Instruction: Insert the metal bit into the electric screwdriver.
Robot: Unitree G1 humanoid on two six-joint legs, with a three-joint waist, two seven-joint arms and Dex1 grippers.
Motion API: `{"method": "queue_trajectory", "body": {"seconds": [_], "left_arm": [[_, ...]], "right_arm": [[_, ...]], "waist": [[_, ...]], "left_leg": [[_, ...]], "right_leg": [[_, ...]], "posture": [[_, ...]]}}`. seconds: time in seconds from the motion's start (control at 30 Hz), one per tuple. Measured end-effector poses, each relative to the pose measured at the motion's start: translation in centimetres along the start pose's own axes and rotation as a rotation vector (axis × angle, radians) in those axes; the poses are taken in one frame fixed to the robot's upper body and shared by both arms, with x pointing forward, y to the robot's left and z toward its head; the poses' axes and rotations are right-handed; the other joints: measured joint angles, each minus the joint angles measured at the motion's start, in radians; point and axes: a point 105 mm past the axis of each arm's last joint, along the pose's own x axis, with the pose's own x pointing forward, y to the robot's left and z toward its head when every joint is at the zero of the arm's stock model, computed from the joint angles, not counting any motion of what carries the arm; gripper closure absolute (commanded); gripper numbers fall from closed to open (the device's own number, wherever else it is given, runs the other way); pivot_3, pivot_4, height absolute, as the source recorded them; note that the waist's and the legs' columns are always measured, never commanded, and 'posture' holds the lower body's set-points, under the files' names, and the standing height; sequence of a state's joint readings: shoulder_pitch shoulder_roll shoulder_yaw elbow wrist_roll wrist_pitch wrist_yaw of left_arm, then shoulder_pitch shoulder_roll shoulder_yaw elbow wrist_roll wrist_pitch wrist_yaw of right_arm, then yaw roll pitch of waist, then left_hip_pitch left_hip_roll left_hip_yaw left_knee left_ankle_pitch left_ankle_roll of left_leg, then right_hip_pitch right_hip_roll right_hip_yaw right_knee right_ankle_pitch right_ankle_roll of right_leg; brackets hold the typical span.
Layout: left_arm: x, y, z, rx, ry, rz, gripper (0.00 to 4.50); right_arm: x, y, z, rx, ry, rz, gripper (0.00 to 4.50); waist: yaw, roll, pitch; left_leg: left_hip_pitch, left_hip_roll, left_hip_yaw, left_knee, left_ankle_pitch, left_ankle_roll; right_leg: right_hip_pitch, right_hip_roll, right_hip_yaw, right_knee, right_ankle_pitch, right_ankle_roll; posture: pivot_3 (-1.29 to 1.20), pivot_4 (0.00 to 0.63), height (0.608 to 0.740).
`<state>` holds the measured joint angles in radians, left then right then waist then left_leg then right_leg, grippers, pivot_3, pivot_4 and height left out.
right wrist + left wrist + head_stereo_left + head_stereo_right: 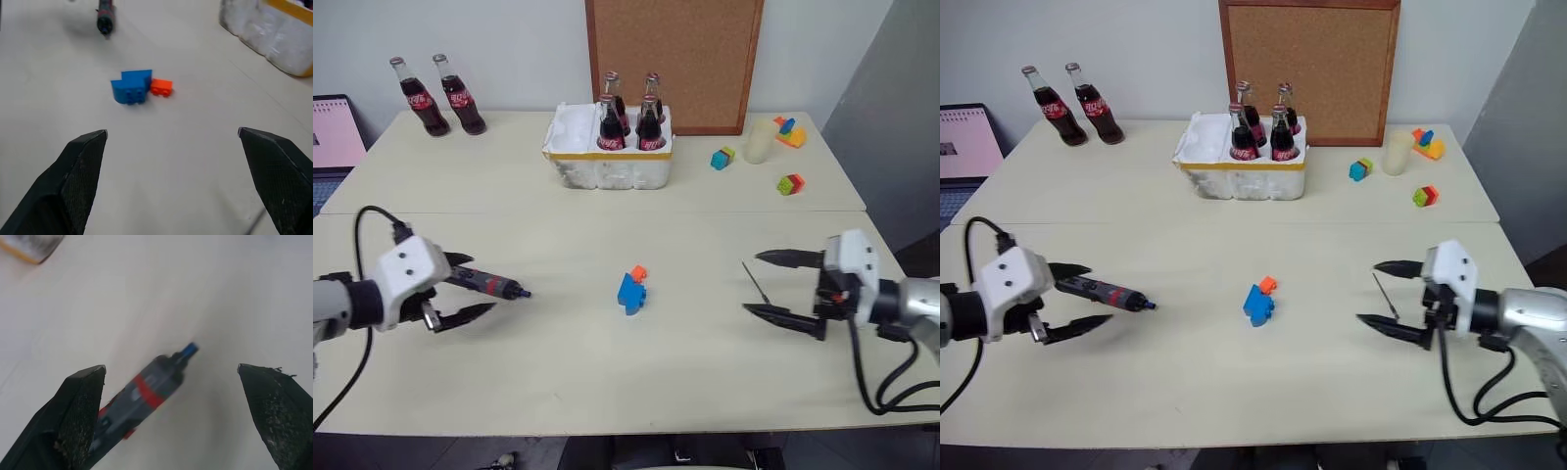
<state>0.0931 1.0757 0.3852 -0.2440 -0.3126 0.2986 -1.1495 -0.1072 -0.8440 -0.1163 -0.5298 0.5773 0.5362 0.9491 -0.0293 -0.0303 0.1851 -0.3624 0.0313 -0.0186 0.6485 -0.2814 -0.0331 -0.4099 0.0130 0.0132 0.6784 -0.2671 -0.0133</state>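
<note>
**Q:** Screwdriver and bit aside, what takes up the most room?

**A:** A wide pale table (607,382) fills most of the scene. A cork board (674,61) leans against the wall behind it. Near the back centre sits a white foam box (607,166) holding four cola bottles (628,123). Two more bottles (438,95) stand at the back on the robot's left. A laptop (335,137) shows at the left edge.

**Q:** And the arms?

**A:** The left gripper (470,289) hangs low over the table's left side, fingers spread wide. The right gripper (766,284) hangs over the right side, also spread wide and holding nothing.

**Q:** Where are the task items?

**A:** The electric screwdriver (489,285) lies on the table below the left fingers, its tip pointing toward the table's middle. The fingers do not touch it. The metal bit (755,281) lies on the table below the right fingertips, apart from them.

**Q:** Anything smaller?

**A:** A blue-and-orange block (632,289) sits mid-table, between the two grippers. A pale cup (759,142) and coloured blocks (790,183) sit at the back right.
</note>
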Motion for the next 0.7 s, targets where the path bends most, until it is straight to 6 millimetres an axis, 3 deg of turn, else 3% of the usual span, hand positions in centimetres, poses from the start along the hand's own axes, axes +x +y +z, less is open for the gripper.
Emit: {"method": "queue_trajectory", "body": {"seconds": [0.27,0.53,0.7], "left_arm": [[3.1,-3.3,1.9,0.020,-0.083,-0.161,0.00],[3.9,-4.3,2.0,0.024,-0.091,-0.227,0.00],[4.1,-4.2,2.3,0.037,-0.100,-0.235,0.00]], "right_arm": [[6.0,0.3,-2.2,-0.037,0.056,-0.001,0.00],[10.2,4.7,-3.7,0.095,0.100,0.154,0.00],[12.7,3.8,-3.7,0.112,0.112,0.067,0.00]], "waist": [[0.000,0.000,0.000],[0.000,0.000,0.000],[-0.001,0.000,0.000]], "left_leg": [[-0.001,0.000,0.000,0.001,0.000,0.000],[-0.001,0.000,-0.001,0.001,0.000,0.000],[-0.001,0.000,-0.001,0.002,0.000,0.000]], "right_leg": [[-0.002,0.001,0.000,0.001,0.000,0.000],[-0.002,0.001,0.000,0.002,0.000,0.000],[-0.002,0.001,0.000,0.002,0.000,-0.001]], "posture": [[0.00,0.150,0.740],[0.00,0.150,0.740],[0.00,0.150,0.740]]}}
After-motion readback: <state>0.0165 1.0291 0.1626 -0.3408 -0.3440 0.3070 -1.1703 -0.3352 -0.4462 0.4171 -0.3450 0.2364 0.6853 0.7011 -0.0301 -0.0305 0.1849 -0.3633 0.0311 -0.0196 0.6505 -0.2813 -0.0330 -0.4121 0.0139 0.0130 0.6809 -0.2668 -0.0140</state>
